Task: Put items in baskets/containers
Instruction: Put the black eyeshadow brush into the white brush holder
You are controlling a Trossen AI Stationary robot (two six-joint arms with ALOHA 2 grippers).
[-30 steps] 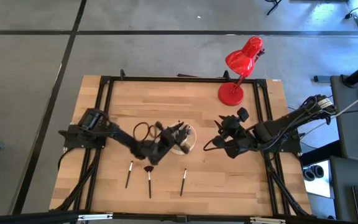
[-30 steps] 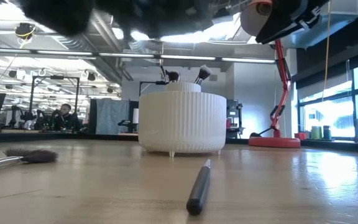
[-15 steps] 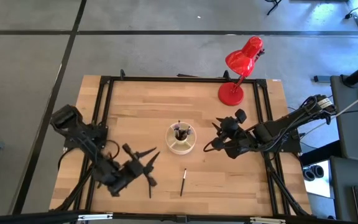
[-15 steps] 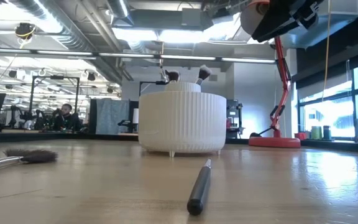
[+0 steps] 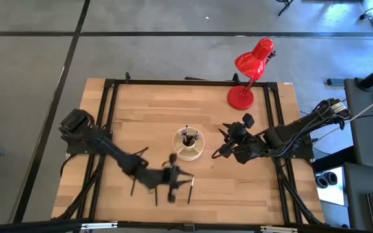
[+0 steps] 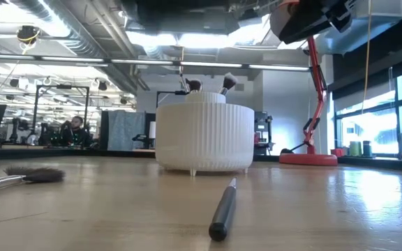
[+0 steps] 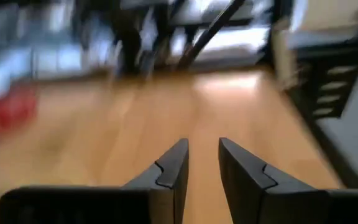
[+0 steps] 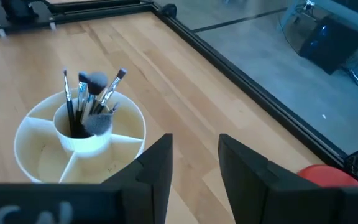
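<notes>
Lying on the bench (image 5: 141,110) near its front edge, three brushes are outside the cup. One brush (image 5: 190,189) lies just right of the left gripper (image 5: 172,184); its long axis runs roughly from the front edge toward the back, leaning a little to the right. In the low view this brush (image 6: 222,209) lies flat on the wood, with its dark end nearest the camera and its pale tip toward the cup (image 6: 204,137). A second brush (image 5: 133,183) lies to the left of this gripper, partly under the left arm, with about the same direction. A third one (image 5: 156,196) lies between them, close to the front edge; its head is hidden by the arm. At the left edge of the low view, a brush with a wide brown head (image 6: 18,176) lies flat on the bench.

The left gripper is above the bench, between the cup (image 5: 189,144) and the front edge. In the left wrist view its fingers (image 7: 171,170) stand apart with a narrow gap and nothing between them.

The cup stands near the middle of the bench. Several brushes (image 8: 89,102) stand upright in its round middle compartment (image 8: 79,127), heads up, while the outer compartments look bare.

The right gripper (image 5: 226,141) waits just right of the cup, and its fingers (image 8: 156,163) are slightly apart and hold nothing. A red lamp (image 5: 248,74) stands near the back right corner.
</notes>
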